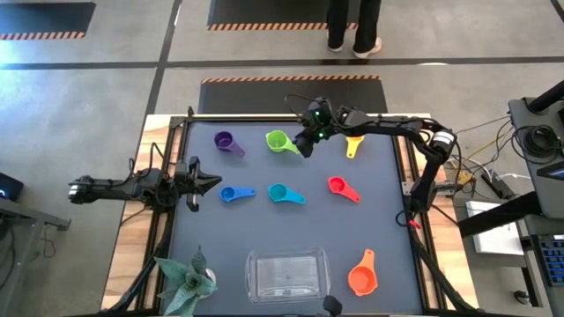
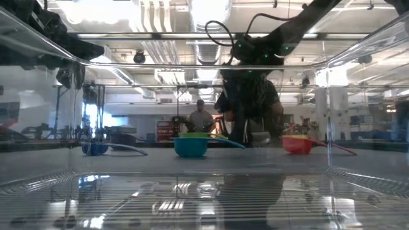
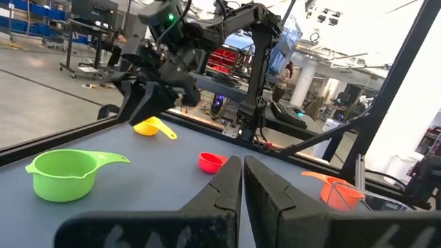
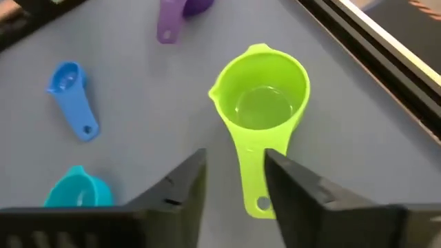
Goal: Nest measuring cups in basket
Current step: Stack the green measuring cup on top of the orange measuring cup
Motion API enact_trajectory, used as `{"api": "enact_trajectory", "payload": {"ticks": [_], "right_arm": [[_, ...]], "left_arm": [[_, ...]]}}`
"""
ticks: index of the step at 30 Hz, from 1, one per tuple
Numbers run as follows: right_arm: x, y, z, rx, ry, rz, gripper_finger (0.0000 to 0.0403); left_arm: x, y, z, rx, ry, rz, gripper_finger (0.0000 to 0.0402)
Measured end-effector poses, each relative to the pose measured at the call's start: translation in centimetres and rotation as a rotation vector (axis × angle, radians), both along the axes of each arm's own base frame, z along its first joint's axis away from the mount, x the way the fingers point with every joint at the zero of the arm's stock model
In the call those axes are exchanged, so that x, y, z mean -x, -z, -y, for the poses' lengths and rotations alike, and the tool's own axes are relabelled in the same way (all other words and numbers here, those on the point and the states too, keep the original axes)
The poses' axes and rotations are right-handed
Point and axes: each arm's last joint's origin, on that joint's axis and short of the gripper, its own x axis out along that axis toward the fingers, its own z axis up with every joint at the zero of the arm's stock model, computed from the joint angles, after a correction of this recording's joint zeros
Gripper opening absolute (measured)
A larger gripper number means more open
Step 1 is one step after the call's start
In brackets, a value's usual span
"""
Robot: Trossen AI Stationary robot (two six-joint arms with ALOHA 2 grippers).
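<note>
Seven measuring cups rest on their bases on the dark mat: purple (image 1: 226, 143), green (image 1: 278, 141), yellow (image 1: 354, 144), blue (image 1: 236, 194), teal (image 1: 283, 194), red (image 1: 342, 187) and orange (image 1: 363, 278). The clear basket (image 1: 286, 274) stands at the near edge with nothing in it. My right gripper (image 1: 306, 147) hovers open beside the green cup. In its wrist view the right gripper (image 4: 234, 180) has a finger on either side of the green cup's handle (image 4: 249, 169), above it and apart from it. My left gripper (image 3: 242, 184) waits shut at the table's left side.
A green-leaved toy plant (image 1: 187, 282) stands at the near left corner beside the basket. The table's dark frame rails (image 1: 264, 114) run along its edges. A person (image 1: 354, 26) stands on the floor beyond the far edge. Bare mat lies between the cups and the basket.
</note>
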Motion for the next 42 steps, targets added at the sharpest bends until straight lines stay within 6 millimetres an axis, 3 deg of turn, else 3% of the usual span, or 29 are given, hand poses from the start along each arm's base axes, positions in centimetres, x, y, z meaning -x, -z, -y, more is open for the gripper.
{"api": "enact_trajectory", "payload": {"ticks": [7, 15, 27, 42], "right_arm": [[-0.3, 0.1, -0.4, 0.063, 0.046, -0.041, 0.0242], [-0.7, 1.0, -0.7, 0.065, 0.042, -0.067, 0.0293], [-1.7, 4.3, -0.7, 0.058, 0.056, -0.162, 0.0322], [-2.8, 6.7, -0.2, 0.089, 0.083, -0.191, 0.0325]], "left_arm": [[0.0, 0.0, 0.0, 0.000, 0.000, 0.000, 0.0000], [0.0, 0.0, 0.0, 0.000, 0.000, 0.000, 0.0000], [0.0, 0.0, 0.0, 0.000, 0.000, -0.001, 0.0000], [0.0, 0.0, 0.0, 0.000, 0.000, -0.001, 0.0000]]}}
